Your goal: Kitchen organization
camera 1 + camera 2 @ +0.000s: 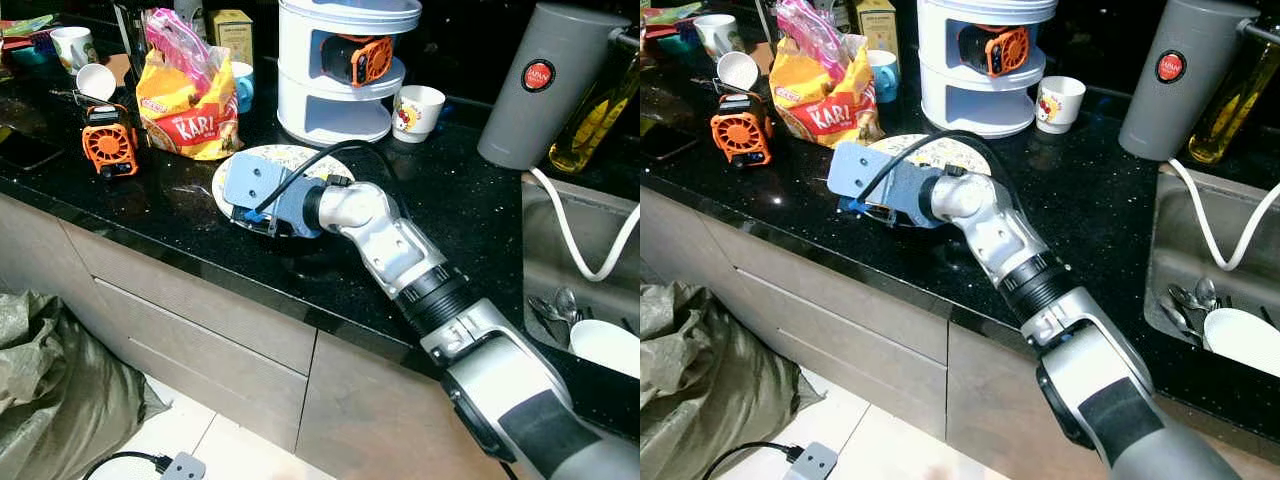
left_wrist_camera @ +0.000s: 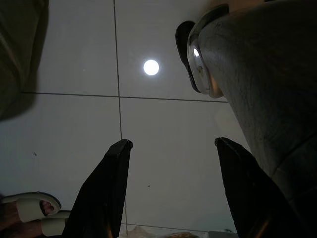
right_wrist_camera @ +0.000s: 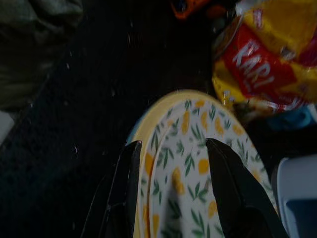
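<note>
- Right arm first, since it takes up the near side of the head views: it reaches across the front edge of the counter (image 1: pixel 120 215), and my right gripper (image 3: pixel 171 163) is out over the plate (image 3: pixel 198 163).
- Fingers are spread, one over the plate's rim and one over the leafy pattern. Nothing gripped yet as far as I can tell; whether the tips touch the plate, can't say.
- Plate lies flat on the black counter, close to the front edge, just beside the yellow snack bag (image 1: pixel 190 105), with the white tiered rack (image 1: pixel 335 70) behind it toward the back edge.
- Left gripper (image 2: pixel 171 163) hangs idle by the floor tiles, fingers wide apart and empty.
- Other stuff on the counter: orange fan (image 1: pixel 108 140), cup (image 1: pixel 417 110), grey flask (image 1: pixel 545 85). Sink (image 1: pixel 560 270) sits at the right end.
- My read: I'm at the grab-the-plate step of tidying up.
- Next move probably means getting one finger under the rim, pinching, then lifting level without nudging the bag. Flat plates are slippery, so go slow.
</note>
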### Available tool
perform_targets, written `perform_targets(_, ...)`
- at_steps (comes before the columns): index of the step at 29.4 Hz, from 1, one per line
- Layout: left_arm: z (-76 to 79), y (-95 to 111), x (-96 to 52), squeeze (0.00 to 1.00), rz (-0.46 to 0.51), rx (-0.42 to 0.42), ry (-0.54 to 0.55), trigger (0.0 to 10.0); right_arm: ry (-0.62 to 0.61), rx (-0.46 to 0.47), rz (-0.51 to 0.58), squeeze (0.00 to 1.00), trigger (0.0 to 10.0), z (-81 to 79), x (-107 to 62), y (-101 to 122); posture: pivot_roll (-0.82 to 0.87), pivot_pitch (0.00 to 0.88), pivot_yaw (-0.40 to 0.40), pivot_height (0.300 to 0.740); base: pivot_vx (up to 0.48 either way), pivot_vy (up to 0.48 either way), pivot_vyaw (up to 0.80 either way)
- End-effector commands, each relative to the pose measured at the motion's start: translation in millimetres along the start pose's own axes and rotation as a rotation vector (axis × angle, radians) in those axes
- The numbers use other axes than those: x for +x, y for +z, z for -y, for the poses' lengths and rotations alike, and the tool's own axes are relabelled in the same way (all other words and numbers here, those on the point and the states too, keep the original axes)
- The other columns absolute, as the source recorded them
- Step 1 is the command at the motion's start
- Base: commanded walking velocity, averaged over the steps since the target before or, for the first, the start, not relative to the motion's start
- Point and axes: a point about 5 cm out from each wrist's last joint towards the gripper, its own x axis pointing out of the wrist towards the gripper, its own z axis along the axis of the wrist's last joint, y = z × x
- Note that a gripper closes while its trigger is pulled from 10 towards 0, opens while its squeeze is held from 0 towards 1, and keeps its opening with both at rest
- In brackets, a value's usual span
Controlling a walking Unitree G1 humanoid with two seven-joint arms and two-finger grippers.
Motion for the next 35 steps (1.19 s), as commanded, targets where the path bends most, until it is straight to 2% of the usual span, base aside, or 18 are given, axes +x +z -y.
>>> perform_targets(1,3.8,-4.5,0.4,0.0,-0.017,-0.005,-0.013,10.0,0.001,-0.032,-0.056,0.0,10.0,2.1,-0.1,-5.6,0.11,0.045,-0.055,0.74,0.0,0.0,0.0)
perform_targets(17,7.2,-7.9,0.7,0.0,-0.023,-0.012,-0.016,10.0,0.074,-0.101,-0.157,0.0,10.0,-4.9,-3.9,-21.9,0.1,0.056,-0.049,0.74,0.0,0.0,0.0)
perform_targets(20,5.9,-8.6,0.4,0.0,-0.024,-0.012,-0.014,10.0,0.123,-0.15,-0.213,0.0,10.0,-10.4,-5.3,-28.8,0.1,0.058,-0.047,0.74,0.0,0.0,0.0)
perform_targets(21,5.9,-8.6,0.4,0.0,-0.024,-0.012,-0.014,10.0,0.123,-0.15,-0.213,0.0,10.0,-10.4,-5.3,-28.8,0.1,0.058,-0.047,0.74,0.0,0.0,0.0)
perform_targets(23,5.4,-9.0,0.3,0.0,-0.025,-0.011,-0.012,10.0,0.203,-0.171,-0.244,0.0,10.0,-18.0,-7.8,-33.9,0.09,0.057,-0.048,0.74,0.0,0.0,0.0)
perform_targets(26,5.6,-9.3,0.3,0.0,-0.027,-0.011,-0.012,10.0,0.233,-0.177,-0.247,0.0,10.0,-19.8,-9.1,-34.5,0.09,0.057,-0.048,0.74,0.0,0.0,0.0)
perform_targets(35,6.5,-12.0,0.2,0.0,-0.032,-0.01,-0.007,10.0,0.224,-0.19,-0.267,0.0,10.0,-13.8,-9.0,-32.4,0.1,0.057,-0.049,0.74,0.0,0.0,0.0)
